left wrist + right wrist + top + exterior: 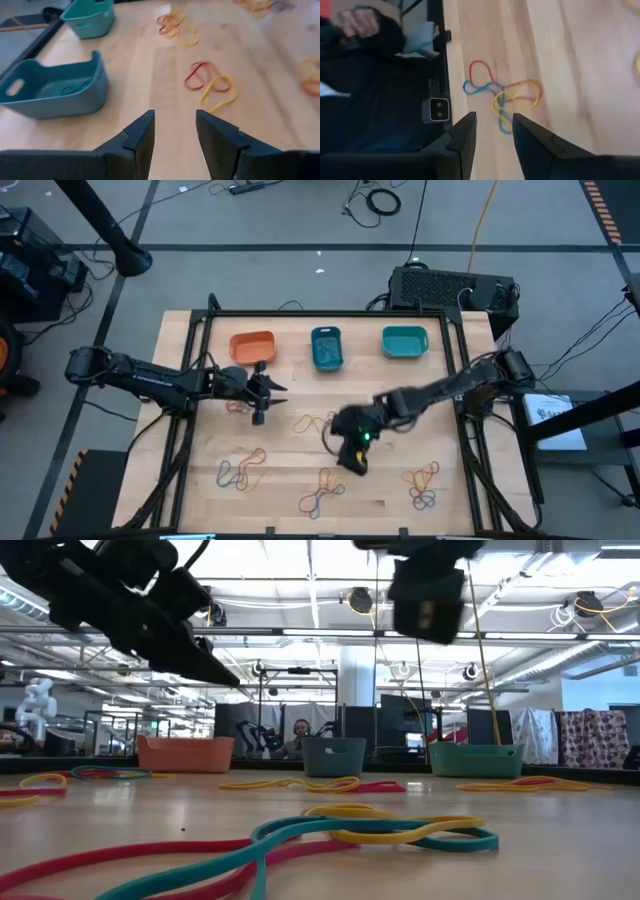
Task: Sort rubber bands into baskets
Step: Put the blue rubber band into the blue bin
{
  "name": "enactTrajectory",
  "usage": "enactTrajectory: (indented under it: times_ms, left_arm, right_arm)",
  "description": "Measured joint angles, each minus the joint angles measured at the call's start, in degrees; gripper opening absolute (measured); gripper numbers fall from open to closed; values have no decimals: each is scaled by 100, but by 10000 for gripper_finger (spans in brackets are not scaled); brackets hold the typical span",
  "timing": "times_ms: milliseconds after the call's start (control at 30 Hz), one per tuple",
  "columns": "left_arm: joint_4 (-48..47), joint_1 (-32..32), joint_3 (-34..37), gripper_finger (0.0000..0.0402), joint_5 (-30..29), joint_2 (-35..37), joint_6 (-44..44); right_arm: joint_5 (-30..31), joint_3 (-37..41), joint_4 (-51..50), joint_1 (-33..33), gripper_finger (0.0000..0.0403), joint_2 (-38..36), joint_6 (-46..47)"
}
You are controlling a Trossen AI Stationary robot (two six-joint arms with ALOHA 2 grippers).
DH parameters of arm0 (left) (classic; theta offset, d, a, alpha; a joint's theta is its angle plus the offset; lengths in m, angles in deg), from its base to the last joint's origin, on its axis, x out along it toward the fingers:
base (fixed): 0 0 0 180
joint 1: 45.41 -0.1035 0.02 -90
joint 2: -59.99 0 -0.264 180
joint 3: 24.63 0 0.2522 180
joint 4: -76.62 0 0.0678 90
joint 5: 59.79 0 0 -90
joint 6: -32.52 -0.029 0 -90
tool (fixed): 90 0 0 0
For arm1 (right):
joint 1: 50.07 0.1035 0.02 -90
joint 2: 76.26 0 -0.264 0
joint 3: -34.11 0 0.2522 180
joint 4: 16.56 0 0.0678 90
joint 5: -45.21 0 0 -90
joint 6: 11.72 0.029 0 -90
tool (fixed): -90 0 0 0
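Hovering over mid-tabletop (200,490), your right tool (356,463) is released above rubber bands (502,95). Your left tool (262,392) is released near the orange basket (251,346). You'll find no readable writing.

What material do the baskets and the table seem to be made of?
Baskets: probably moulded plastic, smooth with a slight sheen; one-piece walls with rounded corners and a cut-out handle. Table: looks like pale wood, lightly glossy; straight grain lines and plank seams show.

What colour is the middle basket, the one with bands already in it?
Blue: the middle basket shows best in the high view, between the orange and teal ones.
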Motion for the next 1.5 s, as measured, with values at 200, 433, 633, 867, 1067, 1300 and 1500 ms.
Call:
enactTrajectory:
  times_ms: [200,433,633,867,1067,1300,1500]
  left_arm:
    - [3,371,87,152,301,0,666]
    - [119,1427,165,152,277,-74,1515]
    - [1078,2497,168,152,-35,-561,1706]
    - [2363,3148,168,152,-53,-1215,1583]
    - [2551,3169,168,152,-75,-1404,1507]
    - [2305,3175,166,152,-75,-1453,1554]
    - [2098,3147,166,152,-79,-1453,1397]
  right_arm:
    - [723,1,2,689,121,0,1325]
    - [1013,0,-352,1573,121,0,3023]
    - [1163,0,-919,2370,121,0,4967]
    - [1159,1,-2203,3073,121,26,6272]
    - [1169,1,-3211,3420,121,31,6759]
    - [1166,297,-3223,3613,121,31,7054]
    - [1124,766,-2679,3637,121,31,6432]
